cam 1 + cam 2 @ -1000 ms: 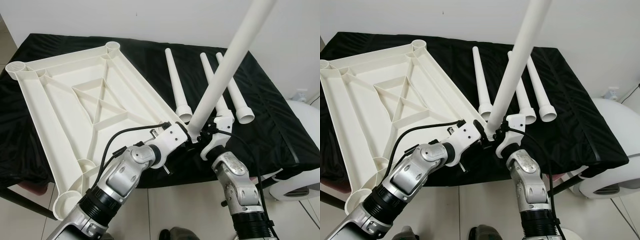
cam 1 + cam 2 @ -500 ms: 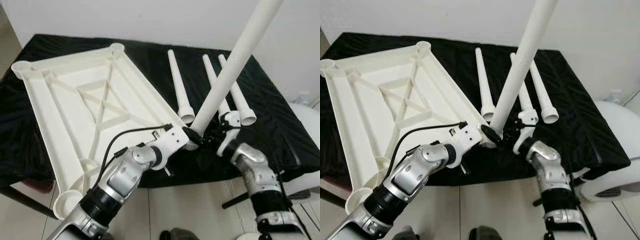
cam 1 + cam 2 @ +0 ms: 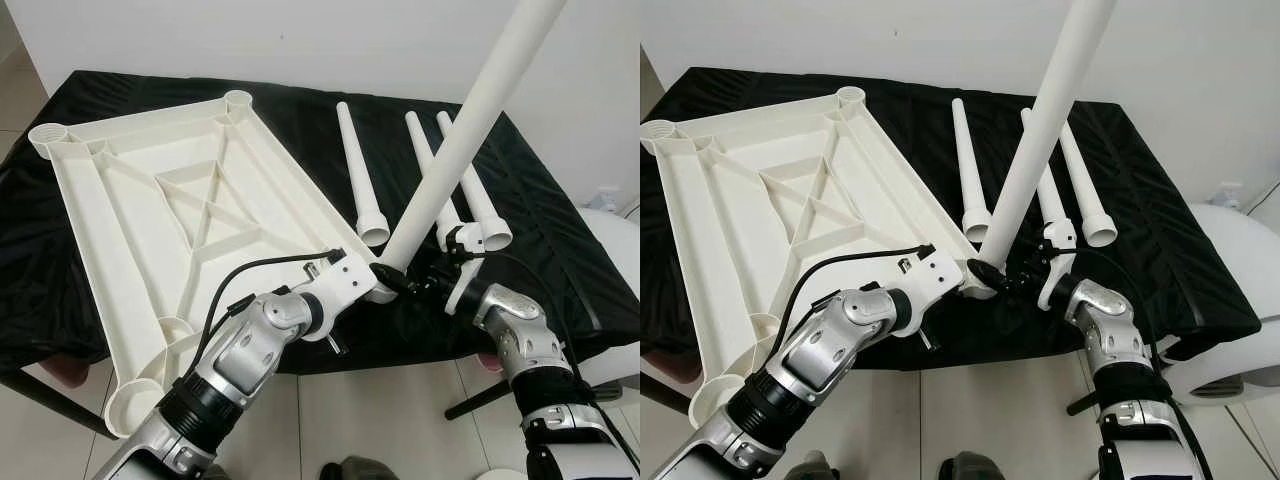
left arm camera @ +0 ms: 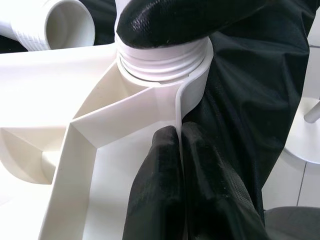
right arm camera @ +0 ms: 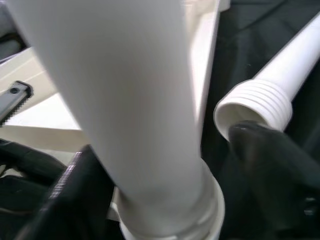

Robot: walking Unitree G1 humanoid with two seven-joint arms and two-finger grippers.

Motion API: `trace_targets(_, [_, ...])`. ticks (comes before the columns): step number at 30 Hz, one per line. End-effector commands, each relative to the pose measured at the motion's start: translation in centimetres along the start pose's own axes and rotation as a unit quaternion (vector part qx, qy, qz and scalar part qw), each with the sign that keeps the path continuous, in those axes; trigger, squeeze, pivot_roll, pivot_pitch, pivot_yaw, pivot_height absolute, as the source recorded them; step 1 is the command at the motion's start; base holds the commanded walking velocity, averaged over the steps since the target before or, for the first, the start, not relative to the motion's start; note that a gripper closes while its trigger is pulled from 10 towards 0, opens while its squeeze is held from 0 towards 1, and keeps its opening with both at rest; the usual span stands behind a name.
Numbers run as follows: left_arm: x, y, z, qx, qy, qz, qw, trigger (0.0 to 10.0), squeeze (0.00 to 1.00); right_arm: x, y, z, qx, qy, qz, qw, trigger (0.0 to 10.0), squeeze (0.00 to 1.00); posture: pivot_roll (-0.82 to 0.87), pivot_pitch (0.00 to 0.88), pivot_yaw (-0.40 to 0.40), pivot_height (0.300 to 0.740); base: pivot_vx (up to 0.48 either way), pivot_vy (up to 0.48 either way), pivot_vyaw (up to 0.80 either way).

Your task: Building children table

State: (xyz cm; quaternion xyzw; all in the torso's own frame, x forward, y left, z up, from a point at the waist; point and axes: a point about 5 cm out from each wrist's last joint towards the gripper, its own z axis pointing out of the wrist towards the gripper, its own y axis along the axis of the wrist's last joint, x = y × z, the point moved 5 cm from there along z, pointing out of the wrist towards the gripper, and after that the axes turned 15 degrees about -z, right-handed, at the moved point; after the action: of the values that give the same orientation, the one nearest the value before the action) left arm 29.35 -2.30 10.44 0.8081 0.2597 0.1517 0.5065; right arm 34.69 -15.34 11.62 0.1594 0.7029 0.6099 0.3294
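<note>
The white tabletop [image 3: 130,230] lies upside down on the black-covered table, ribs facing up. One long white leg [image 3: 470,120] stands tilted in its near right corner socket, its threaded base [image 4: 160,65] seated there. My left gripper [image 3: 380,282] is shut on the tabletop's thin rim beside that socket, the fingers [image 4: 165,190] pinching the wall. My right gripper [image 3: 418,284] straddles the leg's base from the right and is open. One finger [image 4: 180,20] rests on the leg, and the other finger [image 5: 280,170] stands a little apart from it.
Three spare legs [image 3: 355,170] [image 3: 418,140] [image 3: 478,195] lie side by side on the black cloth [image 3: 560,230], wide threaded ends toward me, close behind the right gripper. A white rounded object [image 3: 620,230] stands at the table's right end. Tiled floor lies below the front edge.
My right arm has swung out to the right around the leg's base, its forearm now coming in from the side. The left gripper and the leg hold their place; the camera shifted slightly.
</note>
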Motion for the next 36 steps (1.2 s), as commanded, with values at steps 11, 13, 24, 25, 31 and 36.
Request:
trace_targets(11, [-0.1, -1.7, 0.4, 0.031, -0.006, -0.014, 0.999, 10.0, 0.00, -1.5, 0.4, -0.7, -0.011, -0.037, -0.013, 0.999, 2.9, 0.00, -0.02, 0.021, -0.073, 0.740, 0.000, 0.000, 0.00])
trace_targets(13, [-0.1, -1.7, 0.4, 0.032, -0.005, -0.013, 0.999, 10.0, 0.00, -1.3, 0.4, -0.7, -0.013, -0.036, -0.013, 0.999, 10.0, 0.00, -0.02, 0.020, -0.071, 0.740, 0.000, 0.000, 0.00])
trace_targets(24, [0.0, -2.0, 0.3, 0.037, -0.009, -0.009, 0.999, 10.0, 0.00, 1.7, 1.5, 0.5, -0.051, -0.080, -0.004, 0.995, 10.0, 0.00, -0.03, 0.012, -0.051, 0.740, 0.000, 0.000, 0.00])
trace_targets(25, [0.0, -2.0, 0.3, 0.037, -0.009, -0.009, 0.999, 10.0, 0.00, 1.7, 1.5, 0.5, -0.051, -0.080, -0.004, 0.995, 10.0, 0.00, -0.03, 0.012, -0.051, 0.740, 0.000, 0.000, 0.00])
trace_targets(31, [0.0, -2.0, 0.2, 0.039, -0.012, -0.006, 0.999, 10.0, 0.00, 2.6, 2.9, 1.6, -0.066, -0.132, -0.004, 0.989, 10.0, 0.00, -0.03, 0.010, -0.047, 0.740, 0.000, 0.000, 0.00])
trace_targets(36, [-0.1, -2.2, 0.2, 0.042, -0.015, -0.004, 0.999, 10.0, 0.00, 2.9, 4.1, 2.5, -0.063, -0.201, 0.000, 0.978, 10.0, 0.00, -0.03, 0.015, -0.047, 0.740, 0.000, 0.000, 0.00])
